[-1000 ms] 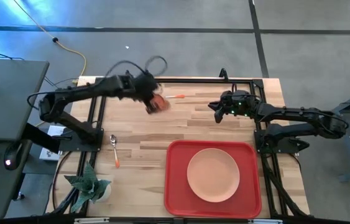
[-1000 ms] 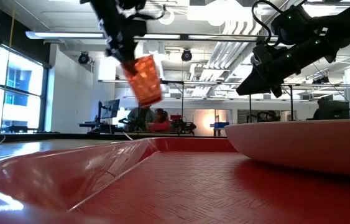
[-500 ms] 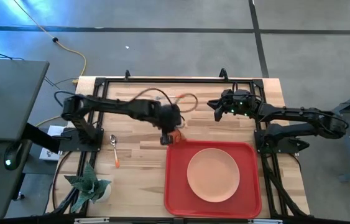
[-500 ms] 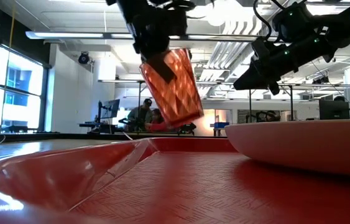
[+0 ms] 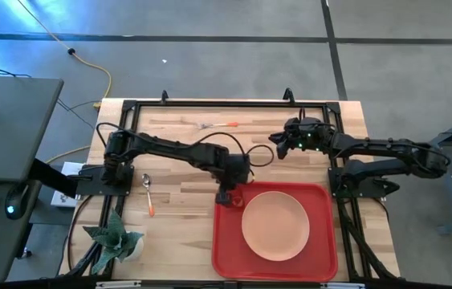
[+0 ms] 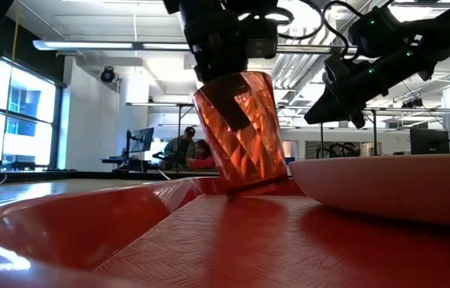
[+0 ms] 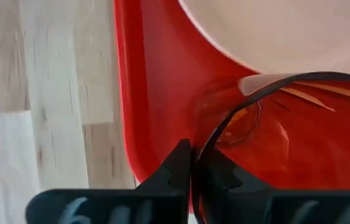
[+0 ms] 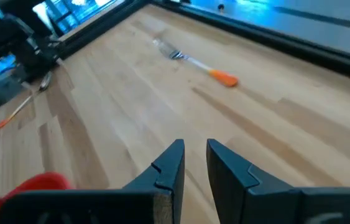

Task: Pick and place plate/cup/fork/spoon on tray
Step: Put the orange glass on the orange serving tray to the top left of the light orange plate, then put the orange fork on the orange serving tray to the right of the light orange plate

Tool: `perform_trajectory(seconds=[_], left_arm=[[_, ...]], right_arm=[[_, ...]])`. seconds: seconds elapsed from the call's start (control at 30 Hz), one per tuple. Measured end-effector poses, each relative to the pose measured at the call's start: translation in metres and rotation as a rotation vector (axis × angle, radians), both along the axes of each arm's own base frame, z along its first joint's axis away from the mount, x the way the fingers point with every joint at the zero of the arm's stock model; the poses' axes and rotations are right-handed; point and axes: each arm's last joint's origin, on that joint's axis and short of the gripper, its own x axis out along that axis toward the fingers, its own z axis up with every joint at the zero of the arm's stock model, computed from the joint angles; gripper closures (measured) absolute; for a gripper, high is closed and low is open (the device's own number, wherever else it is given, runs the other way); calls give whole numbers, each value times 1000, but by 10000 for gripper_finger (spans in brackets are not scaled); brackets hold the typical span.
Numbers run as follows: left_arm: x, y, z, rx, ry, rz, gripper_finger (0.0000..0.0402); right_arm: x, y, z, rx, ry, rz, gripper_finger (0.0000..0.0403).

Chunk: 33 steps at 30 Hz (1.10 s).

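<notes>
the left claw (image 5: 226,195) is clamped on the rim of the small translucent orange-red plastic cup (image 6: 240,132), one finger inside it, holding it tilted with its base touching the far left corner of the large flat red rectangular tray (image 5: 227,241), just beside the round peach-pink plastic plate (image 5: 275,225) lying in the tray. the right claw (image 5: 277,144) hangs above the bare wooden table (image 5: 177,201), fingers a narrow gap apart, holding nothing. the orange-handled fork (image 5: 216,124) and spoon (image 5: 148,193) lie on the table.
</notes>
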Motion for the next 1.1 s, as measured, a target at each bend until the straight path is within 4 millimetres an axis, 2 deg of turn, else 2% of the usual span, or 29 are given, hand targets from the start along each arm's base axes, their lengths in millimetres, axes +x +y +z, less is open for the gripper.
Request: perform_trajectory(seconds=[0.23, 0.57, 0.93, 1.1], left_arm=[[-1, 4, -1, 0, 19, 44, 377], [-1, 9, 1, -8, 32, 88, 340], [8, 3, 39, 34, -63, -11, 266], [11, 13, 56, 67, -164, -12, 239]], right_arm=[[2, 10, 1, 3, 3, 50, 345], [-11, 27, 6, 57, 48, 145, 345], [-20, 43, 15, 37, 41, 143, 345], [-22, 44, 12, 51, 72, 128, 345]])
